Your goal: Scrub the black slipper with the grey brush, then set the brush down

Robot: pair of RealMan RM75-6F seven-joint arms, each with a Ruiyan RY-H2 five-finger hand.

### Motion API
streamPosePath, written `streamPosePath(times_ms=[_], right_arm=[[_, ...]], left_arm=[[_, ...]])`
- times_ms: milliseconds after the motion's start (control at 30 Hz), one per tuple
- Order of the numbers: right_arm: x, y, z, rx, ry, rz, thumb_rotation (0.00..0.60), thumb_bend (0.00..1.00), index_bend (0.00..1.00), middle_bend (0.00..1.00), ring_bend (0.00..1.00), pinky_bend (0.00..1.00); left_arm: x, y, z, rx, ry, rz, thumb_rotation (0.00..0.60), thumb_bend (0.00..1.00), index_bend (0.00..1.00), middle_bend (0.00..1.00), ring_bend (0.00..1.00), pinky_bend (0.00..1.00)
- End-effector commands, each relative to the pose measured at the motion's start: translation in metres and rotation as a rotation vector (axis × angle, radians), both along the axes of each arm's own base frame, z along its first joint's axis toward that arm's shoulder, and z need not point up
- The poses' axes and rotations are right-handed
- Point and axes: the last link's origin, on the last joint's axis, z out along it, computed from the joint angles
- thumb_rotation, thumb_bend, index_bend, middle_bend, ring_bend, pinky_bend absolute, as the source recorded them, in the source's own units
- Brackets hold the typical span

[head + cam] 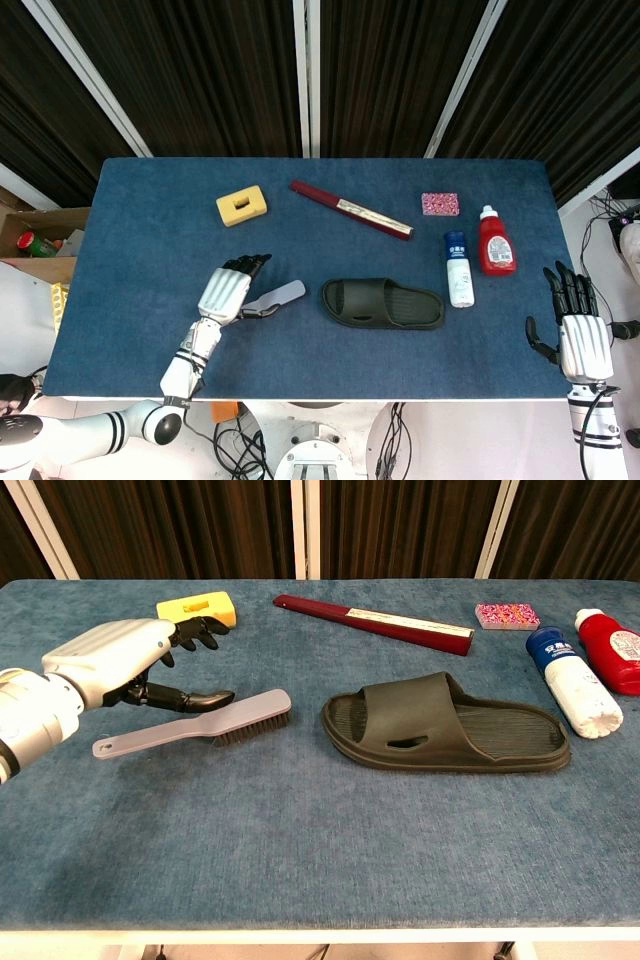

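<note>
The black slipper (383,303) (445,725) lies flat near the middle of the blue table, toe end pointing left. Left of it, the grey brush (278,296) (200,725) lies on the cloth with its bristles down and its handle pointing towards my left hand (228,290) (115,660). That hand hovers over the handle with fingers spread and the thumb reaching along the handle; it grips nothing. My right hand (577,325) is held raised at the table's right edge with fingers apart and empty; it shows only in the head view.
A yellow sponge (241,205) (198,608) sits behind the left hand. A dark red folded fan (352,209) and a pink block (440,203) lie further back. A white bottle (458,270) and a red bottle (496,242) lie right of the slipper.
</note>
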Motion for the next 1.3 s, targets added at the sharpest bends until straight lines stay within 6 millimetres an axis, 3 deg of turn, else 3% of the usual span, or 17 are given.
streamPosePath(times_ms=[33, 267, 700, 933, 1300], right_arm=[[0.001, 0.0, -0.001, 0.004, 0.001, 0.005, 0.6, 0.43, 0.0, 0.0, 0.0, 0.0], [0.005, 0.0, -0.001, 0.009, 0.01, 0.017, 0.6, 0.43, 0.0, 0.0, 0.0, 0.0], [0.002, -0.002, -0.001, 0.015, 0.014, 0.01, 0.6, 0.43, 0.0, 0.0, 0.0, 0.0], [-0.001, -0.001, -0.002, 0.018, 0.016, 0.003, 0.6, 0.45, 0.0, 0.0, 0.0, 0.0], [0.0, -0.001, -0.003, 0.023, 0.017, 0.005, 0.6, 0.45, 0.0, 0.0, 0.0, 0.0]], left_arm=[[-0.002, -0.001, -0.001, -0.004, -0.003, 0.008, 0.203, 0.16, 0.11, 0.17, 0.18, 0.29], [0.0, -0.004, -0.003, 0.002, -0.004, 0.003, 0.201, 0.16, 0.15, 0.18, 0.18, 0.29], [0.001, -0.008, -0.032, -0.044, 0.069, 0.017, 0.202, 0.15, 0.26, 0.24, 0.22, 0.32], [-0.001, -0.004, -0.03, -0.038, 0.048, 0.046, 0.207, 0.15, 0.27, 0.27, 0.24, 0.35], [-0.003, -0.003, -0.033, -0.043, 0.068, 0.06, 0.279, 0.16, 0.3, 0.3, 0.26, 0.36]])
